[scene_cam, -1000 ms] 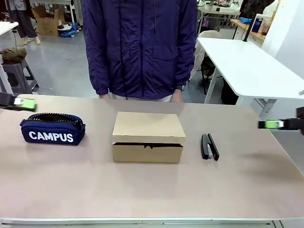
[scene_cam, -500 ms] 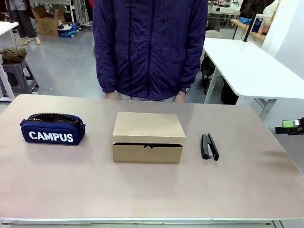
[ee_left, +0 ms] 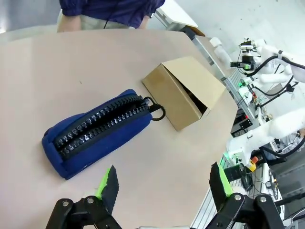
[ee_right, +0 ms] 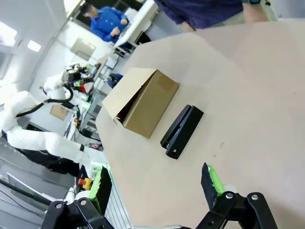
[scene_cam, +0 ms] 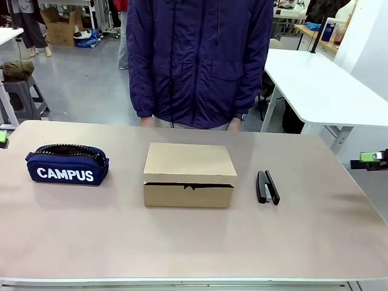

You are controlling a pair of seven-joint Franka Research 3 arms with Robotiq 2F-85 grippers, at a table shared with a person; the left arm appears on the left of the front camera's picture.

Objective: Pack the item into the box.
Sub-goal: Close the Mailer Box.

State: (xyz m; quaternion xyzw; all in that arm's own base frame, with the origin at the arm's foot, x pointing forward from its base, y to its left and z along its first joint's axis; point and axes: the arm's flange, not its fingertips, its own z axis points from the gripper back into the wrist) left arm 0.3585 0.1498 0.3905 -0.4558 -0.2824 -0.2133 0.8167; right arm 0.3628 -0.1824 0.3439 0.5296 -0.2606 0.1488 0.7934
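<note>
The brown cardboard box [scene_cam: 189, 173] stands at the middle of the table with its flap lid down and a thin dark gap along the front. It also appears as the box [ee_left: 183, 90] in the left wrist view and the box [ee_right: 140, 102] in the right wrist view. The yellow utility knife is out of view. My left gripper [ee_left: 163, 183] is open and empty, hanging above the table near the navy pouch [ee_left: 97, 131]. My right gripper [ee_right: 156, 183] is open and empty, above the table short of the black stapler [ee_right: 181, 130].
The CAMPUS pouch [scene_cam: 66, 165] lies left of the box and the stapler [scene_cam: 267, 187] right of it. A person in a dark blue jacket [scene_cam: 200, 60] stands at the far edge. My left gripper [scene_cam: 2, 138] and right gripper [scene_cam: 370, 159] peek in at the table's sides.
Both grippers have drawn back outward toward the picture's edges. The person has shifted a little to the right. Box, pouch and stapler have not moved.
</note>
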